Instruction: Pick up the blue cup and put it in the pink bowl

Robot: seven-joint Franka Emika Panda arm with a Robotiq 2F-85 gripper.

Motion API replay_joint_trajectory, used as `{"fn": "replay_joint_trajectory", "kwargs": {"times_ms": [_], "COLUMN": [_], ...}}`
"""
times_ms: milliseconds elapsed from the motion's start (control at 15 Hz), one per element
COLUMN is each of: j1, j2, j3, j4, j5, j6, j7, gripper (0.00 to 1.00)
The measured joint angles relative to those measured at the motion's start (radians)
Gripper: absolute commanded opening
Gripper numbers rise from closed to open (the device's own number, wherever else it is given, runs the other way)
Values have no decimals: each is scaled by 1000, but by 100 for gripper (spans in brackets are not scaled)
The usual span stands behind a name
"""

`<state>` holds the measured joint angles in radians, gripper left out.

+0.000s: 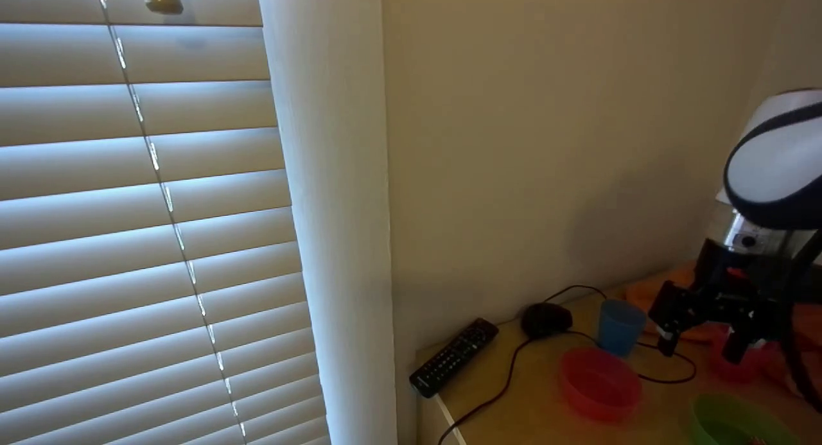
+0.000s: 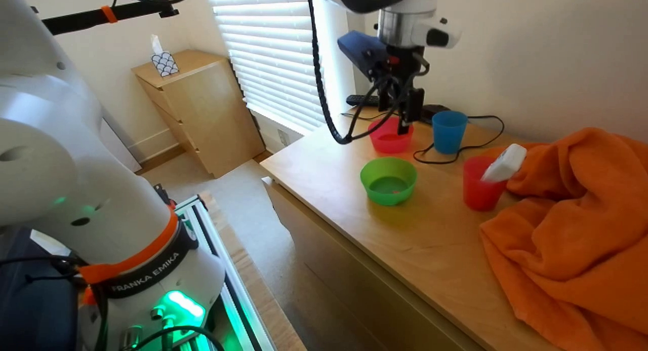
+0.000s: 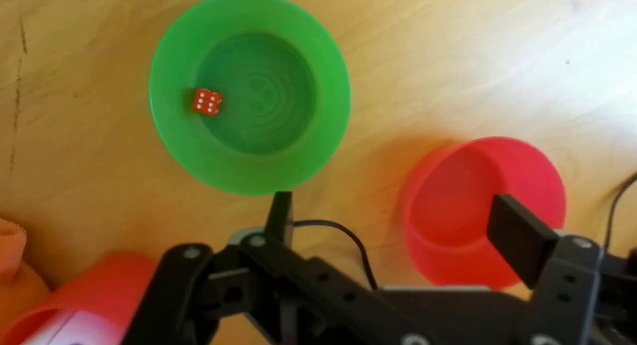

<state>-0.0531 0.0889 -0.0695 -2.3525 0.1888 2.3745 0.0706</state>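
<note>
Pincer (image 3: 393, 210) abv tbl (image 2: 430, 239), jaws spread wide | blue cup (image 2: 449, 133) upright, apart, to its side | pink bowl (image 3: 455, 200) below, part-hidden by 1 jaw, wrist vw | green bowl (image 3: 256, 93) below

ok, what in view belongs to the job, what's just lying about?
Job:
light blue plastic cup
shallow round pink plastic bowl
black gripper

Lying about:
round green plastic bowl
red die inside it
red plastic cup holding a white object
crumpled orange cloth
black oblong remote control
thin black cable
unidentified black object
</note>
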Motion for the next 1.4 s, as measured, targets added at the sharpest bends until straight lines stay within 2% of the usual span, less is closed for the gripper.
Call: {"fn": "replay_joint_trajectory", "kwargs": {"times_ms": [133, 400, 667, 933, 1067, 1133, 1400], "j1": [-2, -2, -25, -38, -37, -36, -26], "j2": [46, 31, 74, 179, 232, 255, 347], "j3": [0, 2, -20, -50, -49, -46, -35], "j4": [13, 23, 73, 174, 218, 239, 317], "j5": [0, 4, 32, 30, 35, 41, 50], "j6": [15, 51, 167, 174, 174, 175, 186], "j7": [-1, 19, 130, 273, 312, 318, 332], "gripper": [100, 100, 100, 99, 87, 70, 37]}}
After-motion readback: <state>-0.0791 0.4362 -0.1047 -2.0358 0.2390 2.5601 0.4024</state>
